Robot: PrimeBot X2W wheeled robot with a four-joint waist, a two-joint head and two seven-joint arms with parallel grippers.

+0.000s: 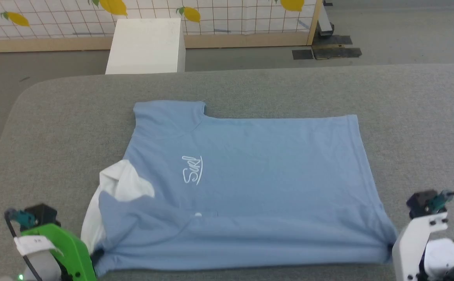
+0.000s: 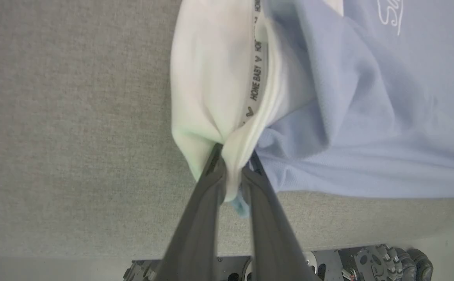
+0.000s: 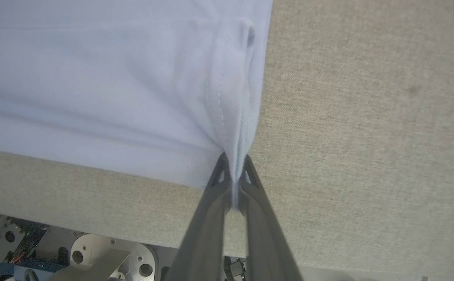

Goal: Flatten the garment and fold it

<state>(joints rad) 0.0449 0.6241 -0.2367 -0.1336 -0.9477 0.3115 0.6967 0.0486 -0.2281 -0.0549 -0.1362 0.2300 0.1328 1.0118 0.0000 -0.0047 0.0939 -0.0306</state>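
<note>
in the head view, the garment (image 1: 250, 175) is seen spread on the grey pad (image 1: 55, 117), between the two pincers. its near left corner is held by the left pincer (image 1: 96, 253) and its near right corner by the right pincer (image 1: 390, 248). just past the left pincer the cloth is bunched and the white collar (image 1: 121, 183) is turned out.

in the left wrist view, the left pincer (image 2: 232, 164) is seen nearly shut, with a wad of collar and blue cloth squeezed between its fingers.

in the right wrist view, the right pincer (image 3: 234, 171) is seen shut tight on a thin corner of the garment, which is spread out to its left.

the flattening step is judged to be in hand. next, the two held corners likely are to be let go, with the bunch left as it is, before any fold is made.
</note>
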